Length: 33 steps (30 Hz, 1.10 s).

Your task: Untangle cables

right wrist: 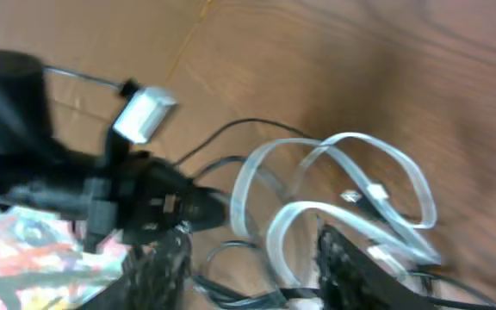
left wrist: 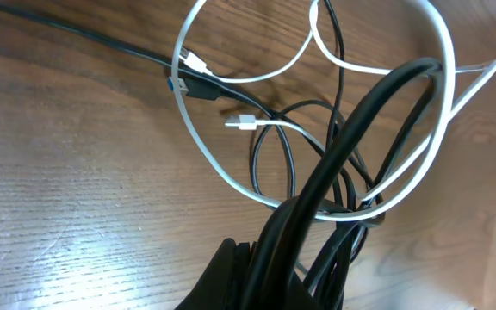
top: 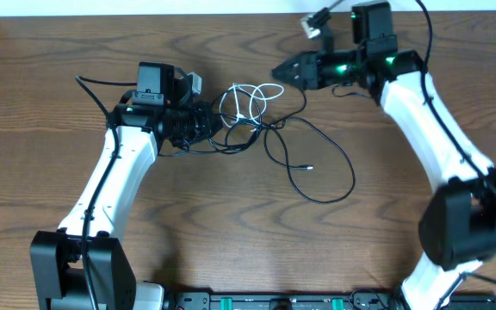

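One white cable (top: 250,96), black cables (top: 321,159) too tangled to count, two robot arms (top: 114,176), one table (top: 33,95)

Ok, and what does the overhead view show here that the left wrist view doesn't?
Only overhead: both arms whole, the right claw just right of the tangle, and a black cable looping out to the lower right, with a small plug end nearby. Only left wrist: the white plug ends, a black plug with a blue mark, and black cords running into the left claw. Both: the white cable looped through black ones on the wooden table.
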Tool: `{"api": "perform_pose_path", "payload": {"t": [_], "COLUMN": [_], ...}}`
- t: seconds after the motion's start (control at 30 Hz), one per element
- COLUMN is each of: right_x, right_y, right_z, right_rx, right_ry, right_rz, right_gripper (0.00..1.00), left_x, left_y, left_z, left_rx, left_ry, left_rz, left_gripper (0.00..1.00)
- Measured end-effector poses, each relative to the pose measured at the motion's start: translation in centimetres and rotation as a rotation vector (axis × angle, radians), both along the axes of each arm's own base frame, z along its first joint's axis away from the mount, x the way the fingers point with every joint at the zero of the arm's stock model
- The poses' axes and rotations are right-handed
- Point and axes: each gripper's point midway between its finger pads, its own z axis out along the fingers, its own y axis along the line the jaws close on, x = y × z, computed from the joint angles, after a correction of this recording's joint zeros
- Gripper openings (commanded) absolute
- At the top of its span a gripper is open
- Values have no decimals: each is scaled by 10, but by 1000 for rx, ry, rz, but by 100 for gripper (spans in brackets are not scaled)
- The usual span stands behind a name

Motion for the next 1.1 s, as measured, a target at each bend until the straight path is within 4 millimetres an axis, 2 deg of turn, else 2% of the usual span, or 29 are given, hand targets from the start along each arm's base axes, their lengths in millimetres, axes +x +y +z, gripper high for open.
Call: {"api": "perform_pose_path", "payload": {"t": [0.1, 0.2, 0.43, 0.63, 1.1], "right_x": [-15, -22, -17, -22, -8], "right_y": [19, 30, 44, 58, 59], "right_z": [-4, -25, -65, -95, -92], "right_rx": [-55, -131, -261, -343, -343], "right_ry": [0, 45, 83, 118, 73], "right_rz": [20, 1, -76, -107, -162], "right_gripper": [48, 49, 49, 47, 43], "left_x": [0, 0, 0, 0, 0], "left_y": [0, 0, 0, 0, 0], "left_z": [0, 0, 0, 0, 0], "left_rx": [-5, -7, -8, -8, -8], "left_ry": [9, 12, 12, 12, 12], "left_rz": [12, 17, 17, 17, 17], "left_gripper": [8, 7, 8, 8, 8]}}
